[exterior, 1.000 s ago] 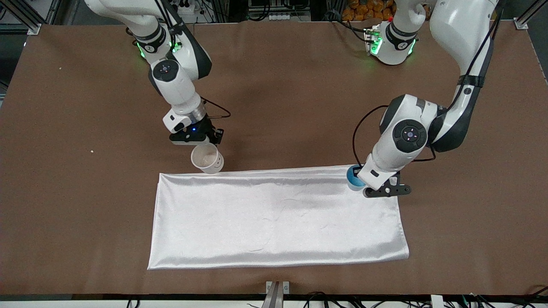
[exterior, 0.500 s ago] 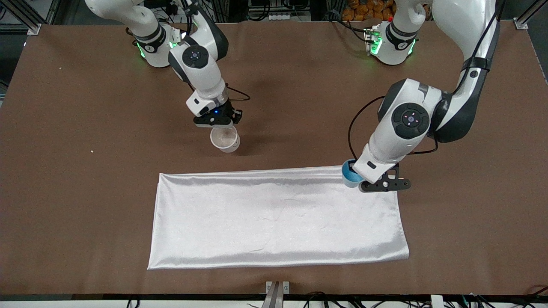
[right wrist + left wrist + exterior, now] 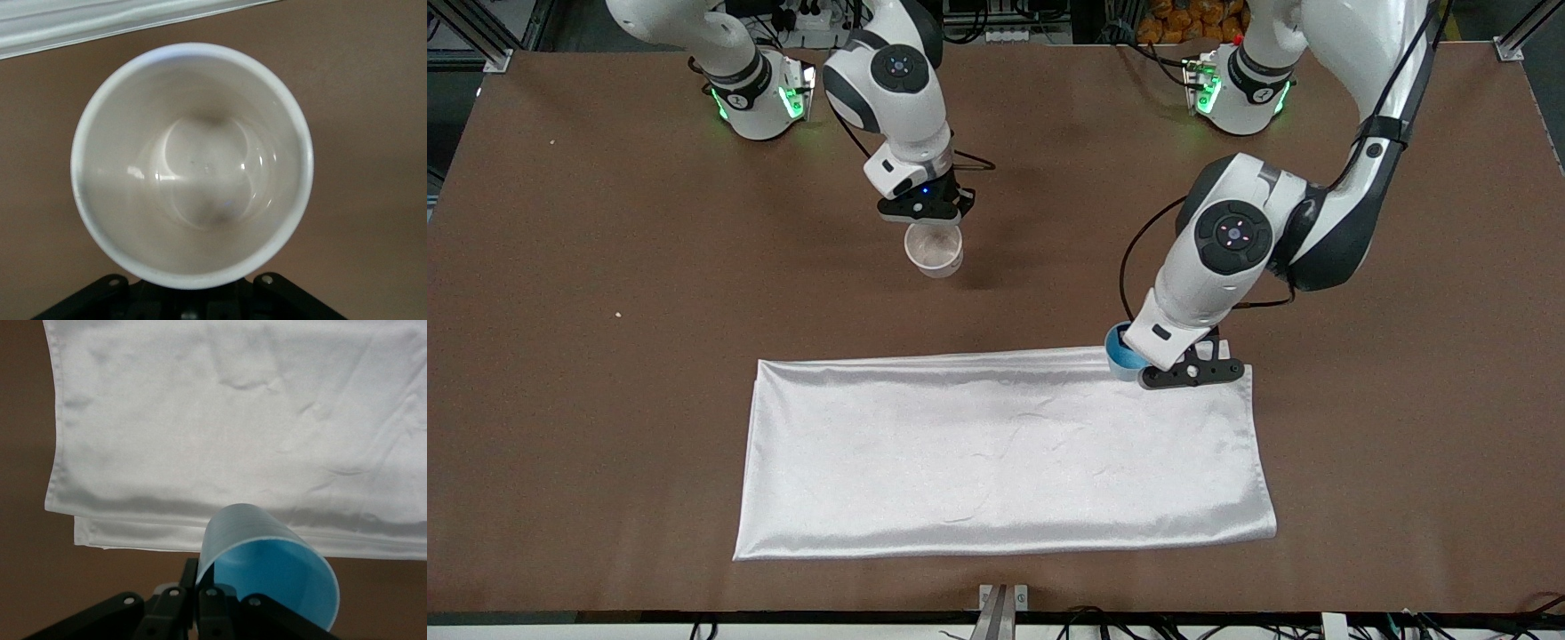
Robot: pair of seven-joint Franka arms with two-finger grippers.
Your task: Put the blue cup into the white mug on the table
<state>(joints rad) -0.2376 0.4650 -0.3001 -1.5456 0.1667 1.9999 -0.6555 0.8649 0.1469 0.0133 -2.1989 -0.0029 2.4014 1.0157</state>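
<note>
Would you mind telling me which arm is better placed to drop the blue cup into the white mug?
Left: its gripper holds the blue cup over the cloth's edge. The right gripper is occupied holding the white mug.

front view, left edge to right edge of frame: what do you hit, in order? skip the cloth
Right claw shut on the white mug → blue cup → left claw, shut on the blue cup at the white cloth's corner.
</note>
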